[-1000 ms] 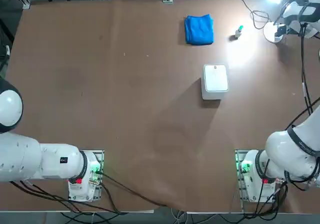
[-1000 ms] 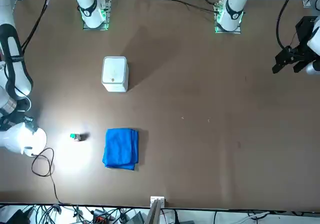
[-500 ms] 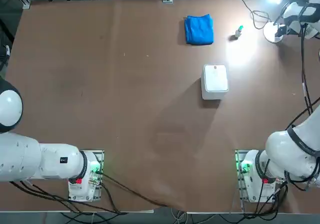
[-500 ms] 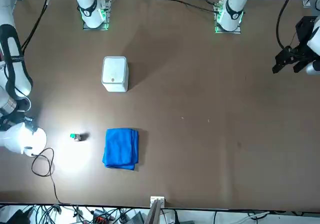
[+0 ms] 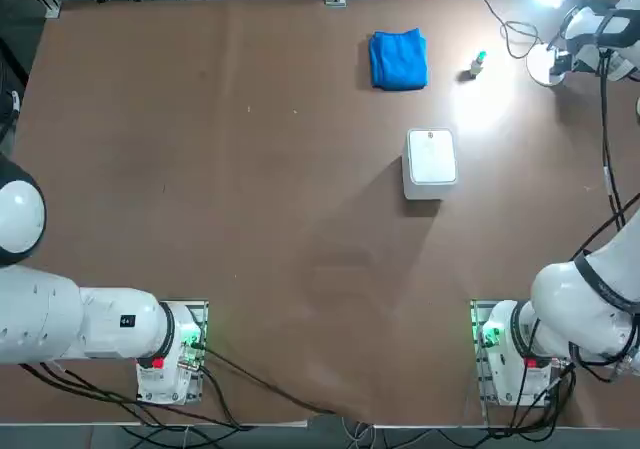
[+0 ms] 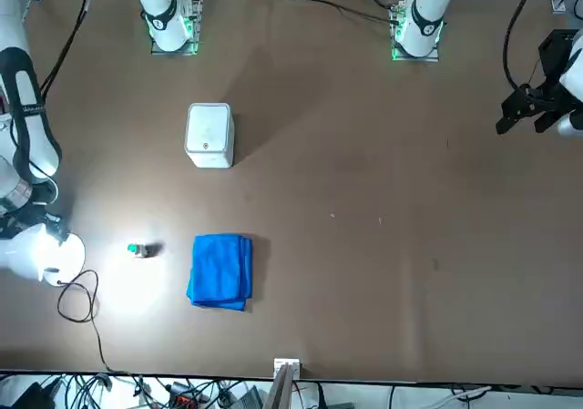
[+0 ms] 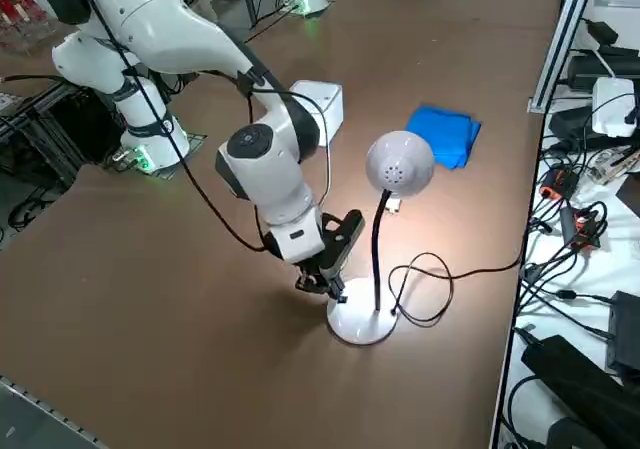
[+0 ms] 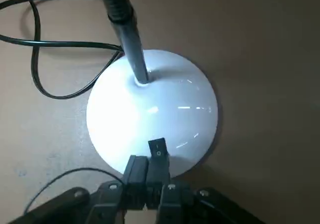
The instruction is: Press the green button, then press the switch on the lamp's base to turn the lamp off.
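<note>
White lamp base near the desk's far edge is met by the closed right gripper; green button's press can't be confirmed, switch-off probably left

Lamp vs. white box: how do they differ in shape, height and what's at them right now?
The lamp has a round foot, a thin stem and a domed head; the white box is a plain rounded block.
The lamp rises well above the table; the box sits low.
The right tool is shut, at the lamp's foot; the box has no tool at it.
Shared: both have white surfaces and stand upright.
</note>
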Robot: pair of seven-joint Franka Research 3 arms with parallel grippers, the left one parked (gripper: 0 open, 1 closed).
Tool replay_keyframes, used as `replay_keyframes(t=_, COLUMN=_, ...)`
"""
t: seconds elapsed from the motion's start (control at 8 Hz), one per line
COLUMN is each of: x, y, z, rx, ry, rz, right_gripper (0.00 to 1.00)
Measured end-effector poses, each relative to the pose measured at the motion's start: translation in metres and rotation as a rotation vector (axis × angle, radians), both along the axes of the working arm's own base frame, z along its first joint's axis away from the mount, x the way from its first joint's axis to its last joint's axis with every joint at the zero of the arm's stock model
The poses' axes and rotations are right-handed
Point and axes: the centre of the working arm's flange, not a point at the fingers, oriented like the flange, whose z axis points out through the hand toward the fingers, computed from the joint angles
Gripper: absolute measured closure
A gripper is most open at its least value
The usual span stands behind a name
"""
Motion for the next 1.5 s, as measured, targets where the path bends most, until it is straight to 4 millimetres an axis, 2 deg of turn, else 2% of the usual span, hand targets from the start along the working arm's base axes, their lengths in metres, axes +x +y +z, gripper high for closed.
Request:
replay_keyframes(t=1.25, x=-0.002, y=-0.002, z=-0.008, rx=0.009, ry=0.007, rz=-0.012, right_gripper=0.99)
replay_keyframes(t=1.38, x=-0.001, y=-0.001, z=0.001, rx=0.018, ry=0.009, rz=-0.011, right_gripper=0.99)
replay_keyframes(t=1.5, x=-0.001, y=0.002, z=0.021, rx=0.045, ry=0.039, rz=-0.002, right_gripper=0.99)
